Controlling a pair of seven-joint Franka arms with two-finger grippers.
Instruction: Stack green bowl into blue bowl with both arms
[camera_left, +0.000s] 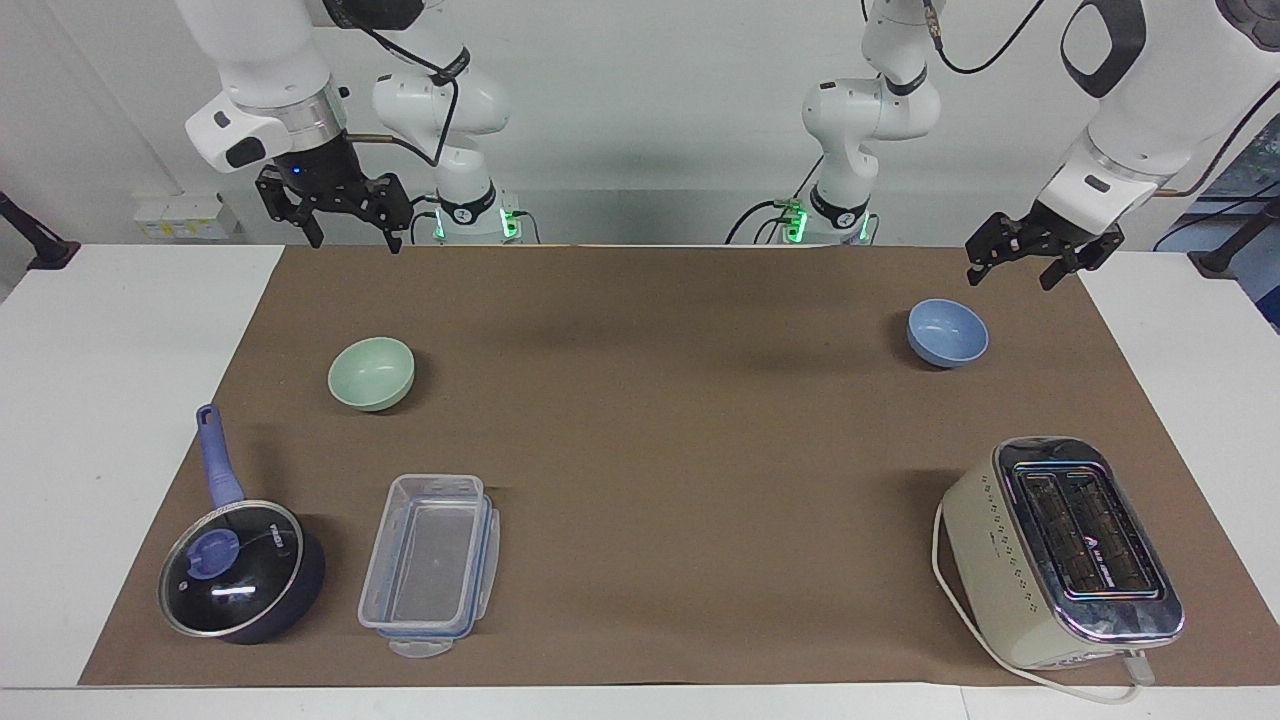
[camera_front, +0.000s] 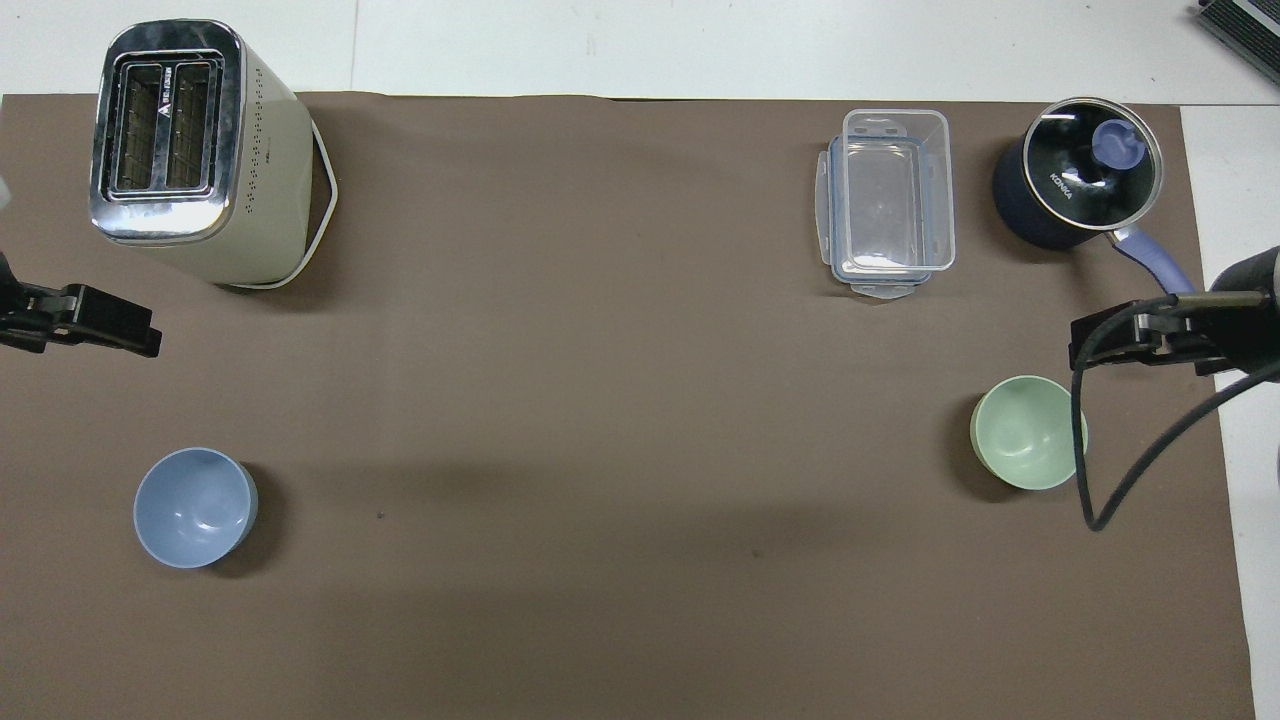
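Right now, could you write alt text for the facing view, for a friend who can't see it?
A green bowl and a blue bowl sit empty at the two ends of a brown mat, with the right gripper and left gripper hanging open above the mat's edge nearest the robots. Farther from the robots stand a lidded saucepan, a clear container and a toaster.

White tabletop (camera_left: 120, 420) carried a brown paper mat (camera_left: 660, 450), spread flat. Plain white wall (camera_left: 640, 100) rose at the robots' end. White socket strip (camera_left: 185, 217) low on wall. Light even, shadows soft
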